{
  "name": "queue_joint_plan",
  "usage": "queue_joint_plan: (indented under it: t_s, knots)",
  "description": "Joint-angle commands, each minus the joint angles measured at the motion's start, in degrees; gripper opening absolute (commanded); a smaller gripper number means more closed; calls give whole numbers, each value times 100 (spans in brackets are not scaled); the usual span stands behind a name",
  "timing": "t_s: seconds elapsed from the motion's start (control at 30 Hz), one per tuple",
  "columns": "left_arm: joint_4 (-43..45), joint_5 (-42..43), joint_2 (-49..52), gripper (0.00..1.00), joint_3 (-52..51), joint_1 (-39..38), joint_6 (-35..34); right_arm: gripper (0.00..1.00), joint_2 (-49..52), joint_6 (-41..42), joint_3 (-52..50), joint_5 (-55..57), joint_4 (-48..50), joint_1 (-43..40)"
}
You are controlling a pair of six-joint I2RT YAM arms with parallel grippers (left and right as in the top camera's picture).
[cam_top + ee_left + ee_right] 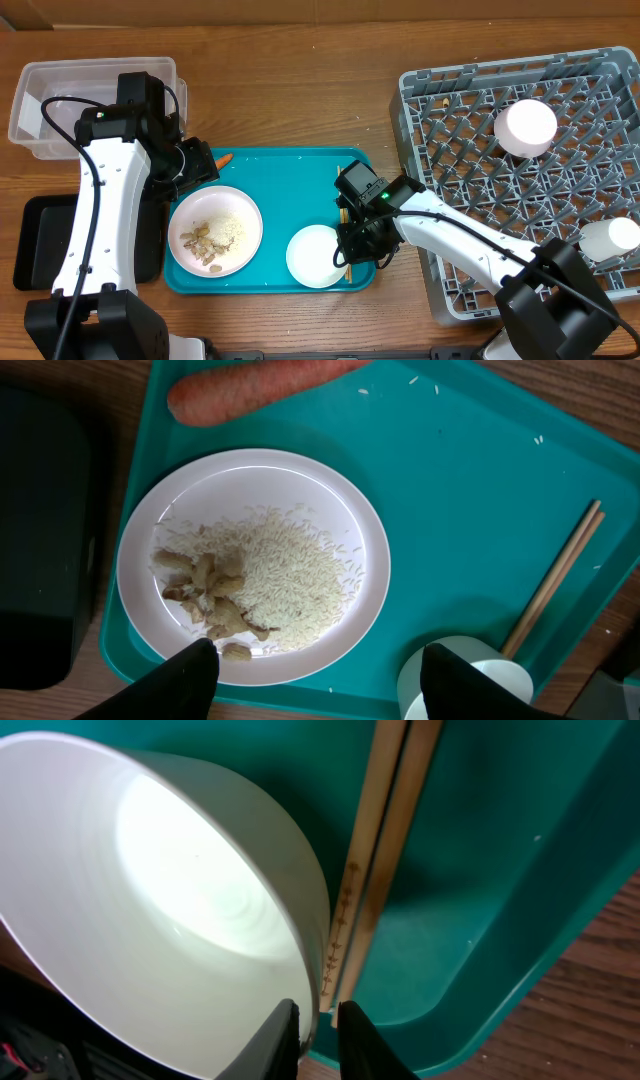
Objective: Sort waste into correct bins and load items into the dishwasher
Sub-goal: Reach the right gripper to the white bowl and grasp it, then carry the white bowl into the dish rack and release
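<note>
A white plate [248, 208] with loose rice [290, 580] and beige scraps [205, 595] lies on the left of the teal tray [275, 170]. An orange carrot [260, 385] lies at the tray's far left corner. My left gripper [320, 680] is open and empty above the plate's far rim. A white bowl [312, 256] stands at the tray's front right, with wooden chopsticks [385, 850] beside it. My right gripper [318, 1030] is closing on the bowl's rim, one finger inside and one outside. No wrapper or tissue is in view.
The clear tub [60, 100] stands at the back left and the black tray [40, 240] at the front left. The grey dish rack [470, 170] fills the right side and holds two white upturned vessels [526, 127] [610, 237].
</note>
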Motion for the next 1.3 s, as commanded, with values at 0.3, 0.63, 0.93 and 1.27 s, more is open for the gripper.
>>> queue_joint_plan:
  t_s: [0.3, 0.63, 0.93, 1.27]
  knots:
    - [-15, -31, -87, 67, 83, -4, 107, 4, 66, 251, -35, -122, 249, 13]
    - [-44, -33, -87, 67, 83, -4, 109, 4, -476, 345, 1414, 2269, -898, -184]
    - [-31, -33, -87, 67, 83, -4, 109, 4, -1373, 378, 2492, 7816, -1565, -798]
    - [-17, -33, -87, 67, 83, -4, 109, 4, -699, 813, 2437, 9280, -1147, -2330]
